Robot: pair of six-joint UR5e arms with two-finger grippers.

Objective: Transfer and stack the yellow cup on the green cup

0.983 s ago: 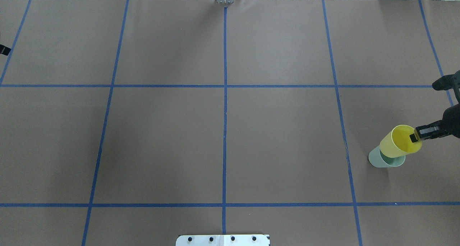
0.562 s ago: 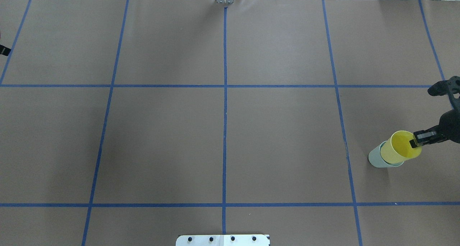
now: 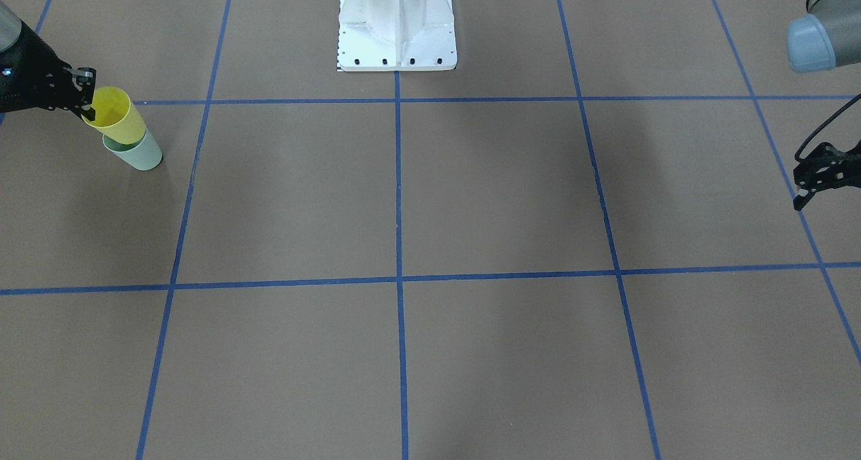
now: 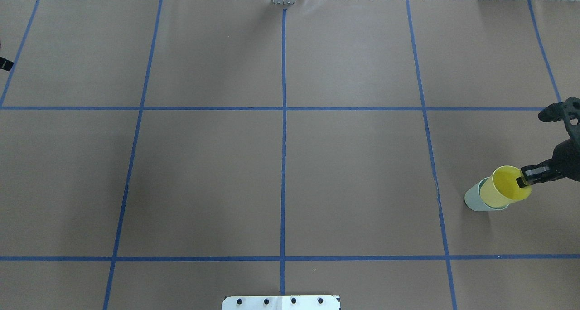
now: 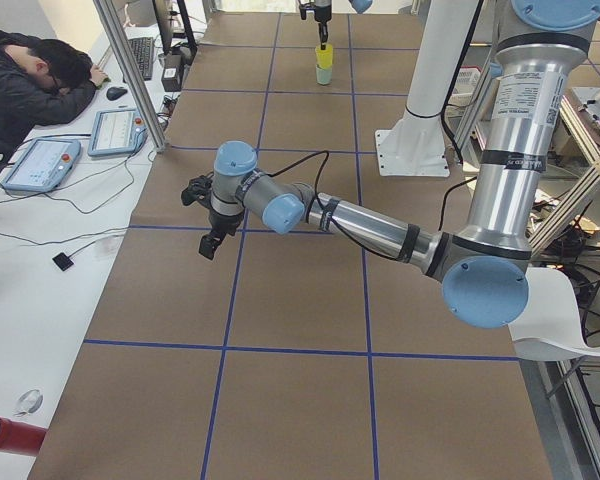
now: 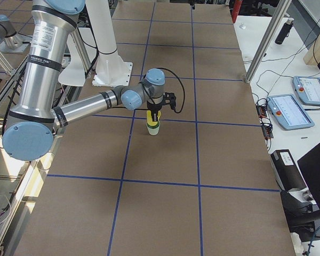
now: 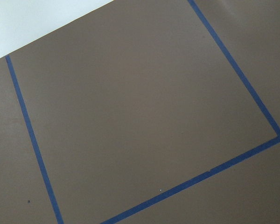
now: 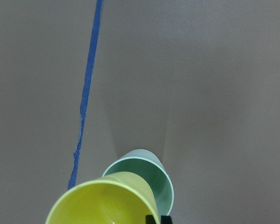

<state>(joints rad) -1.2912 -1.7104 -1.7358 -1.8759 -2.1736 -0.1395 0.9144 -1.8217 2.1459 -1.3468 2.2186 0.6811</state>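
Overhead: bright yellow cup (image 4: pixel 502 190) seemingly inside green cup (image 4: pixel 473 200).

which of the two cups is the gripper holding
The yellow cup, pinched at its rim by the right gripper; the green cup stands below it, ungripped.

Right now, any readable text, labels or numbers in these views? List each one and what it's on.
No text can be read in any view.
yellow cup: plain, no print.
green cup: plain, no print.
teach pendants: screens and markings too small to read.
keyboard: keys too small to read.
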